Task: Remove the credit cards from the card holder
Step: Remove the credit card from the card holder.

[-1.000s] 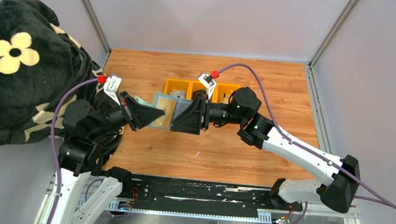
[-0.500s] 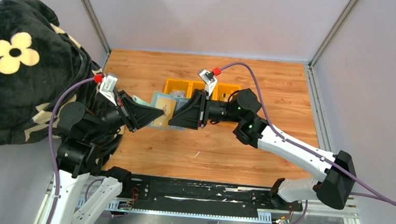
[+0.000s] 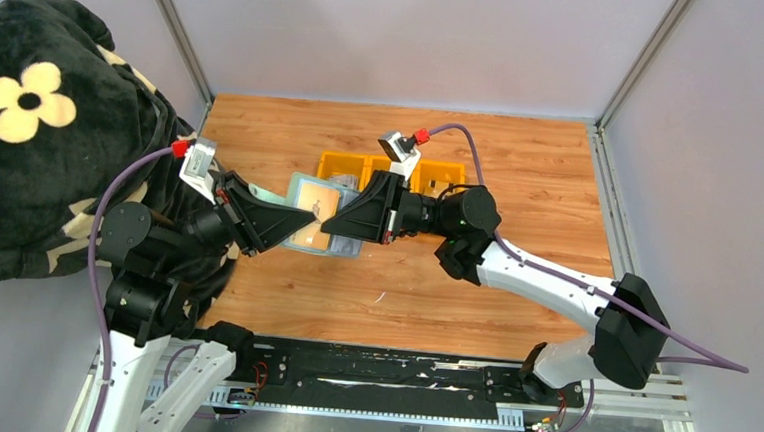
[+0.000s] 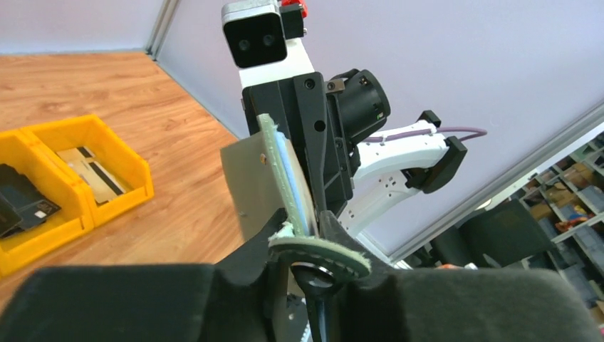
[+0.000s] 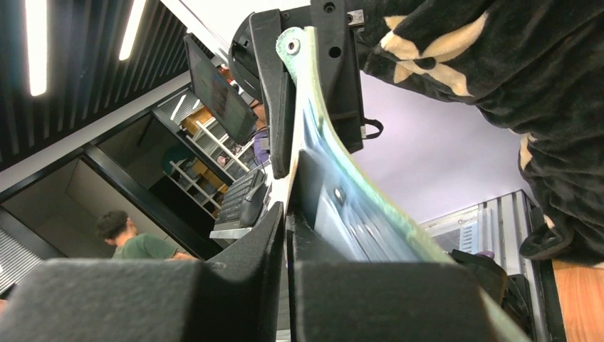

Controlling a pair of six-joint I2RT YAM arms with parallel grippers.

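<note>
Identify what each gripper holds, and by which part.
The left gripper holds the open sage-green bifold card holder by its left panel, and the right gripper's fingertips are closing on the tan card in the middle.

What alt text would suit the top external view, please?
The left pincer holds an open sage-green bifold card holder up to the right pincer above a wooden table. A beige plastic card shows inside; a yellow plastic tray sits behind.

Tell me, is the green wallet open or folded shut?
Open. From above, the card holder is spread out between the left gripper and right gripper, its pale inside and a tan card facing up.
</note>
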